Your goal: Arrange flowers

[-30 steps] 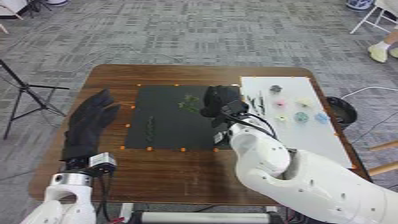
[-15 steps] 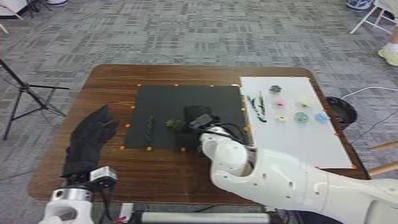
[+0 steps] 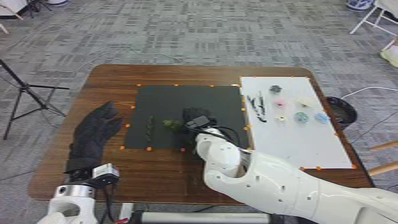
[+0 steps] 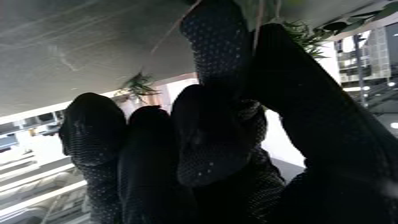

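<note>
Head view, far left: one left hand (image 3: 89, 137), black glove, above the side of the table (image 3: 133, 172); fingers loosely straight, nothing held, apparently on standby.

Next, one dark mat (image 3: 182, 95), flat, edged with orange tabs. At its left part, one green stem (image 3: 150, 131), laid lengthwise, untouched.

Beside that, one sprig (image 3: 171, 125), leafy, low over the mat. Against it, one right hand (image 3: 197, 116). Right wrist view: thin stalks run between thumb and finger; I take the sprig to be pinched there, though the contact itself is partly hidden.

Change noted: a second ago hand and sprig were farther up the mat; both have since come leftward and nearer the robot, with very little shift over the last half second. For the arranging, this reads as the second piece of greenery being brought to its place beside the first. Judged next: lower, let go gently, withdraw. Risk: stalks snagging on the glove and dragging the piece askew.

Farther right, one white board (image 3: 315, 150), holding the stock: dark stems (image 3: 258, 108); one grey flower (image 3: 275, 89); one pink flower (image 3: 280, 103); one small pale flower (image 3: 281, 118); one teal flower (image 3: 301, 117); one yellow flower (image 3: 305, 102); one blue flower (image 3: 322, 119). All set apart, unused. An early stage, I would say: greenery first, blooms to follow.
</note>
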Motion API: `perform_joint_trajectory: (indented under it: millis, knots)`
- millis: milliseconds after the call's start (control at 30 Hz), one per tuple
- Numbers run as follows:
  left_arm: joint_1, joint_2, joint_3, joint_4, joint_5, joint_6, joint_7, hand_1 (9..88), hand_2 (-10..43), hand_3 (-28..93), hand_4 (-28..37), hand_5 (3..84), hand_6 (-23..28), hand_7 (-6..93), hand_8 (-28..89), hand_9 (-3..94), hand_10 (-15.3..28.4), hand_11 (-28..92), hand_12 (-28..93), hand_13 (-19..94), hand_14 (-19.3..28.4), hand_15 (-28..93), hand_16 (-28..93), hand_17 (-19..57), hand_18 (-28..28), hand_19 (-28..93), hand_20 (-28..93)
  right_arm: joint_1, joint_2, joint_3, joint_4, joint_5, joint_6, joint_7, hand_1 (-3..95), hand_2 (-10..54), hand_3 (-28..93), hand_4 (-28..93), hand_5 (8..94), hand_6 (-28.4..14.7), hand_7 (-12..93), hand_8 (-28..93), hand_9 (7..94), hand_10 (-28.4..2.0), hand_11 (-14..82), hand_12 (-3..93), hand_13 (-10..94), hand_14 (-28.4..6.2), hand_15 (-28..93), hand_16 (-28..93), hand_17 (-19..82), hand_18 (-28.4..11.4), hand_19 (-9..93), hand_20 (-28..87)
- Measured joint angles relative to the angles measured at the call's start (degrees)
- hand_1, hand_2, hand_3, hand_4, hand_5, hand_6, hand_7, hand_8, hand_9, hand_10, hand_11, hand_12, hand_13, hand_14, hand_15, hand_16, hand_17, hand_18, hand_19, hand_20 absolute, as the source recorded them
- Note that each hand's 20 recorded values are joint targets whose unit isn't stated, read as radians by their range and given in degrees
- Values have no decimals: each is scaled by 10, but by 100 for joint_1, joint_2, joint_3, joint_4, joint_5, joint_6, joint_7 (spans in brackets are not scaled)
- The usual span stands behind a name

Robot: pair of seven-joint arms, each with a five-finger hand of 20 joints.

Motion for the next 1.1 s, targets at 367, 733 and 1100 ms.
perform_joint_trajectory:
  millis: [367, 733, 1100]
  knots:
    - [14, -13, -14, 3, 6, -46, 2, 314, -60, 692, -215, 310, 18, 260, -111, 254, 118, 306, 203, 235, 140, 391, 46, -79, 197, 410, 175, -219, 164, 357, -366, 583, -73, -39, 156, 45, 745, -198, 904, 6, 306, -62, 906, -70, 598, 509, 875, -61, 863, 429, 493, -230, 932, 510]
    - [23, -17, -27, 1, 7, -46, -3, 316, -58, 691, -216, 309, 18, 260, -111, 254, 117, 306, 202, 235, 140, 392, 46, -79, 198, 410, 175, -552, 350, 894, -772, 989, 174, -79, 144, 59, 714, -200, 801, -36, 183, -76, 876, -88, 554, 479, 836, -70, 837, 434, 443, -232, 932, 469]
    - [75, -41, -79, -13, 4, -42, 2, 313, -56, 691, -215, 310, 18, 261, -111, 254, 117, 307, 203, 235, 141, 392, 45, -80, 198, 411, 176, -714, 971, 1416, -1430, 1250, 428, -974, 319, 62, 912, -96, 738, -11, 225, 90, 773, -113, 511, 634, 712, -116, 864, 440, 310, -220, 862, 473]
